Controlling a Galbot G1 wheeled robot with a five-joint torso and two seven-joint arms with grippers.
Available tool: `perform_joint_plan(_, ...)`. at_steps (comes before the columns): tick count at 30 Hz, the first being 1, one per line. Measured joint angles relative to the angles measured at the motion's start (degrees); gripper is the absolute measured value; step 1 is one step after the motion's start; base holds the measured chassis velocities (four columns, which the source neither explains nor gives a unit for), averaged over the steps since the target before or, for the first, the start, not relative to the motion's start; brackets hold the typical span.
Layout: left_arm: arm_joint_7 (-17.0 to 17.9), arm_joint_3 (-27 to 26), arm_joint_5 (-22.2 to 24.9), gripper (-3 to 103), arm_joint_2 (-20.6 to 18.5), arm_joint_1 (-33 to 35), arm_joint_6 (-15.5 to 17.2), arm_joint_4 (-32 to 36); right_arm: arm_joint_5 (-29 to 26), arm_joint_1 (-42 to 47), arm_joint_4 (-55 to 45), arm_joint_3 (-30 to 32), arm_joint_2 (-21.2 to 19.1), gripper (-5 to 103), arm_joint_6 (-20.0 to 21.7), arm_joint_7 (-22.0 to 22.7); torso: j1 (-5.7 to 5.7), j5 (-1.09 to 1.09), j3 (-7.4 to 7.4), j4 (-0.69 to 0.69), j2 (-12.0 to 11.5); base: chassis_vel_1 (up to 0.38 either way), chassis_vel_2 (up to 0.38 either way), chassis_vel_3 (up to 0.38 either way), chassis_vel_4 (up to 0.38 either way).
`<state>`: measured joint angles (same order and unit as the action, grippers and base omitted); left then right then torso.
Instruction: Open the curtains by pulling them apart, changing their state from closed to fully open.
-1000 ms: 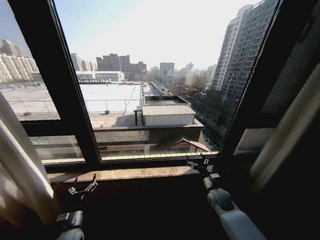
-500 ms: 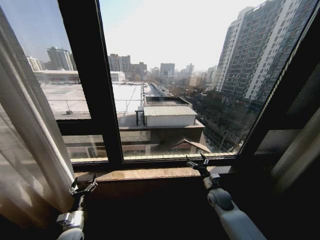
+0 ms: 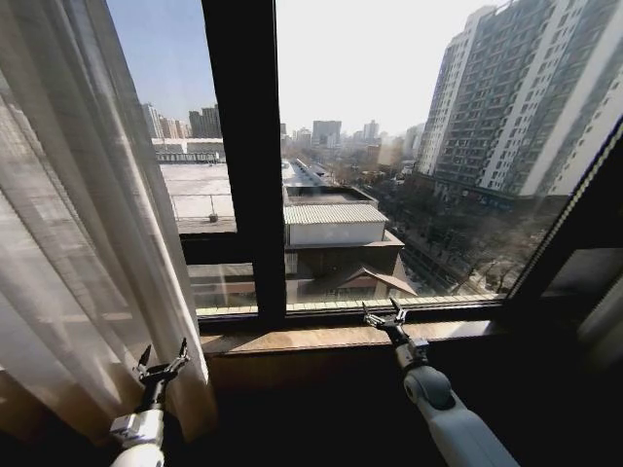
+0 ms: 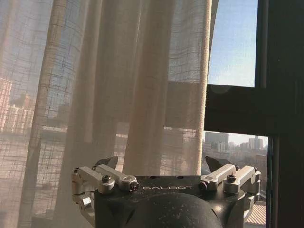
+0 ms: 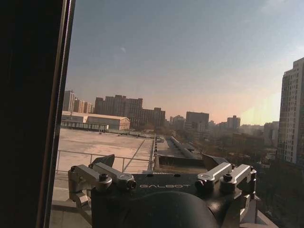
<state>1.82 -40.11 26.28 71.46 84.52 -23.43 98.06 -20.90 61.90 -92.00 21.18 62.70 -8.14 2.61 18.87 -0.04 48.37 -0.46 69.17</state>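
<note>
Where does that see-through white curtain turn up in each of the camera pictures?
Head view: the curtain hangs along the left side, behind the left gripper.
Left wrist view: it covers most of the picture.
Right wrist view: not seen.
Shared landmark: the dark window frame bar.

We hold our left hand (image 3: 162, 366) low on the left, fingers spread, arm raised | our right hand (image 3: 385, 315) reaches forward on a stretched arm, fingers spread, gripping nothing.
</note>
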Motion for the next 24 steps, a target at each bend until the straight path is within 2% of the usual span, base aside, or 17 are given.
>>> perform_joint_plan(6,0.07,0.00,0.00,100,-0.01,0.00,0.00,0.00,0.00,-0.01,-0.01,0.00,0.01,100,0.00,0.00,0.02,0.00,0.01,0.01,-0.02,0.126,0.101,-0.068,-0.102)
perform_joint_plan(10,0.06,0.04,0.00,100,0.02,0.00,0.00,0.00,0.00,-0.01,0.01,0.02,-0.02,100,0.00,0.00,0.01,0.08,0.01,-0.02,-0.01,-0.044,-0.033,0.028,0.034)
perform_joint_plan(20,0.04,0.02,0.00,100,0.00,0.00,0.00,0.00,0.00,0.00,0.00,0.01,-0.01,100,0.00,0.00,0.01,-0.01,0.01,0.00,-0.01,-0.032,-0.050,0.031,0.037)
perform_joint_plan(24,0.03,0.02,0.00,100,0.00,0.00,0.00,0.00,0.00,0.00,0.00,0.01,-0.01,100,0.00,0.00,0.01,0.02,0.01,0.00,-0.01,-0.057,-0.049,0.045,0.052)
